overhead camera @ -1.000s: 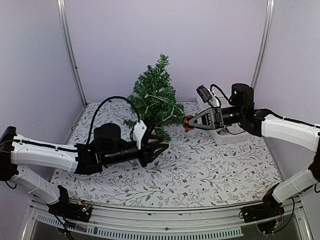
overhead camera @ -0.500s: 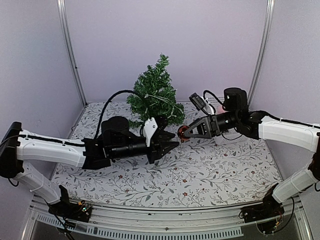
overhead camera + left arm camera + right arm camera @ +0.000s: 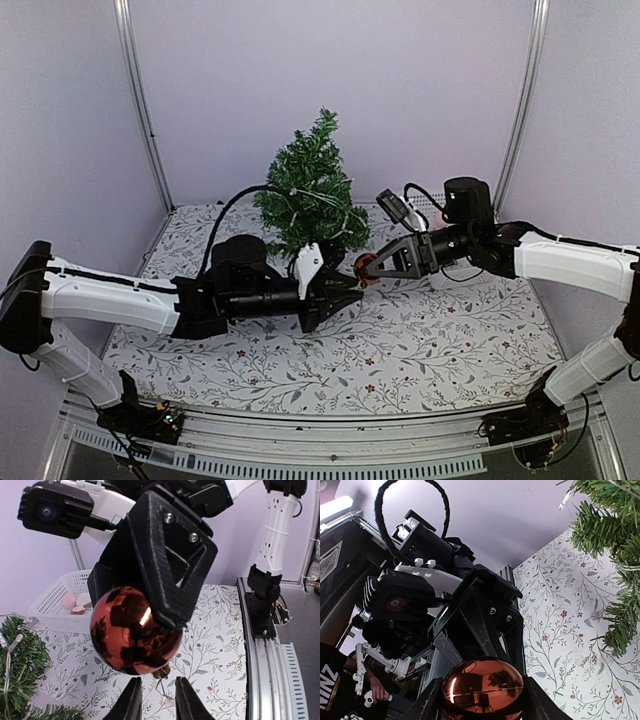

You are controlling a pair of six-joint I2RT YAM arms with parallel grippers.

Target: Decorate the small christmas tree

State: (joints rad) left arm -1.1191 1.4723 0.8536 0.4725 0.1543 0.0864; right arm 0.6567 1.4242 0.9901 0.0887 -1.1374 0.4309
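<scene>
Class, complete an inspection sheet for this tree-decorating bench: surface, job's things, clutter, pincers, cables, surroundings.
Surface: floral-print cloth covering the table.
Job's things: small christmas tree standing at the back, light string on it; red bauble held off the cloth in front of it.
Clutter: white basket holding small ornaments.
Pincers: right pincer shut on the red bauble; left pincer narrowly open, tips at the bauble's gold cap.
Cables: black cable looping above the left arm.
Surroundings: lilac walls, metal posts.
</scene>
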